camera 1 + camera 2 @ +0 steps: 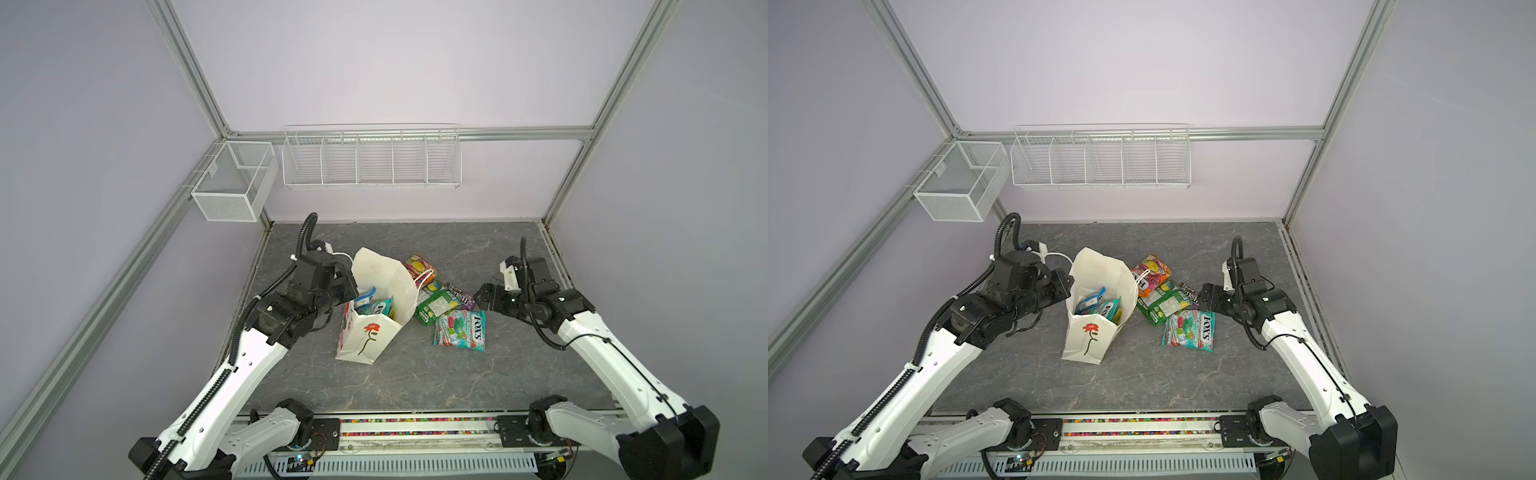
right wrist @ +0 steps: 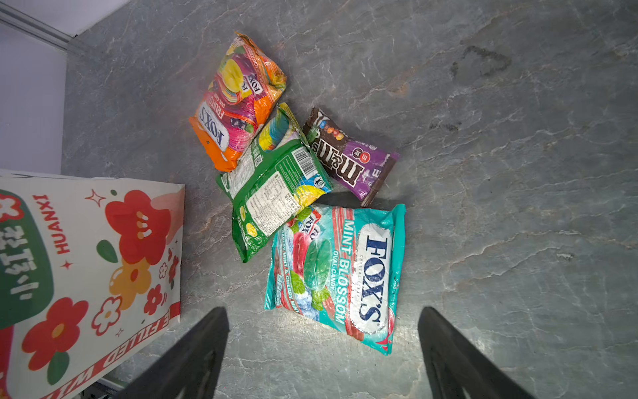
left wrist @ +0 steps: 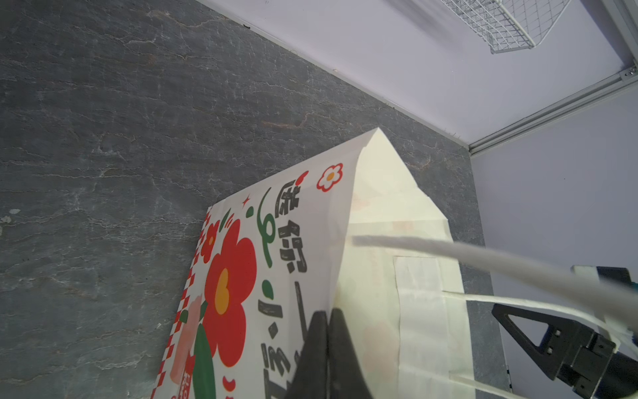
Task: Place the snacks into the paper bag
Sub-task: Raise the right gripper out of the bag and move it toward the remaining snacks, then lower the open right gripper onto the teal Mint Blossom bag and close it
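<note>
The paper bag (image 1: 365, 336) stands open left of the table's middle, white with a red flower. My left gripper (image 1: 351, 286) is shut on its left rim; in the left wrist view the fingers (image 3: 324, 345) pinch the paper edge, and a cord handle (image 3: 483, 255) crosses in front. A blue wrapper (image 1: 365, 298) and a teal packet (image 1: 380, 309) lie inside. Right of the bag lie an orange FOX'S packet (image 2: 238, 103), a green packet (image 2: 276, 193), a purple packet (image 2: 348, 155) and a teal FOX'S packet (image 2: 338, 276). My right gripper (image 2: 322, 312) hangs open just right of this pile, holding nothing.
A white wire basket (image 1: 372, 160) hangs on the back wall and a white mesh box (image 1: 232, 183) on the left wall. Aluminium frame posts stand at the table's back corners. Bare grey tabletop (image 1: 415, 374) stretches in front of the bag and packets.
</note>
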Controlling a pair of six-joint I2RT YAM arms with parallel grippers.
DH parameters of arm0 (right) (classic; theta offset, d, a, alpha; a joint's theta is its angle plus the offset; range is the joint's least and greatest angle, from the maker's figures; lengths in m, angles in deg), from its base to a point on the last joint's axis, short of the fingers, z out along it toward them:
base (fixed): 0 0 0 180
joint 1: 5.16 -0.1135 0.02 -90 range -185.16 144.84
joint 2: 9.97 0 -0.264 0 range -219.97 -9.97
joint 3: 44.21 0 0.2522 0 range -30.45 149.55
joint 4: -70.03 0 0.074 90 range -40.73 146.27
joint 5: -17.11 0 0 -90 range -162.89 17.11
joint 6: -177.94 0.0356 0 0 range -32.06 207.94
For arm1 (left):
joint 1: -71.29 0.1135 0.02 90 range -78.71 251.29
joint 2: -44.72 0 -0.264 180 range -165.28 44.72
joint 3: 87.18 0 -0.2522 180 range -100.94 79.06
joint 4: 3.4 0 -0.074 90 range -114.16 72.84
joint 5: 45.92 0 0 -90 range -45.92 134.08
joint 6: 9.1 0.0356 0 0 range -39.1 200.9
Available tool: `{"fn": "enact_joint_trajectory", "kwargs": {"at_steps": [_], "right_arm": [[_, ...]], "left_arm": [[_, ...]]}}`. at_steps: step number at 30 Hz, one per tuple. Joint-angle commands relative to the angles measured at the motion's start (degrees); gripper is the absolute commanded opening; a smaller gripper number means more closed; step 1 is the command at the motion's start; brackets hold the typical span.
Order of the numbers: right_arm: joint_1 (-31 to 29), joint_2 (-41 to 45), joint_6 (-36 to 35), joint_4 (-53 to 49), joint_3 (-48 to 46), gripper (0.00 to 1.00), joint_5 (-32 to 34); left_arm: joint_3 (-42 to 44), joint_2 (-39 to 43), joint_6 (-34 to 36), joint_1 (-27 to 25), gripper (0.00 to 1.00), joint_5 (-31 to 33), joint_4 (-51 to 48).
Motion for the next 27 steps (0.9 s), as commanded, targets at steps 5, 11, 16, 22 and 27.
{"fn": "enact_joint_trajectory", "kwargs": {"at_steps": [5,11,16,22,27], "right_arm": [[2.72,-0.09,1.35,1.46,-3.24,0.90,-3.29],[4.22,0.54,0.78,2.74,-7.28,0.91,-3.14],[5.12,0.44,0.51,4.68,-10.25,0.93,-4.72],[8.50,-0.19,0.90,7.71,-13.69,0.99,-7.84],[9.59,-0.59,1.53,10.30,-16.13,0.97,-10.22]], "left_arm": [[0.58,0.49,-0.16,-0.28,0.00,0.32,2.34],[0.66,0.61,-0.14,-0.29,0.00,0.45,2.34],[0.59,0.79,-0.27,-0.29,0.00,0.28,2.43],[0.94,0.95,-0.42,-0.29,0.00,0.16,2.52],[1.33,1.16,-0.46,-0.30,0.00,0.22,2.67]]}}
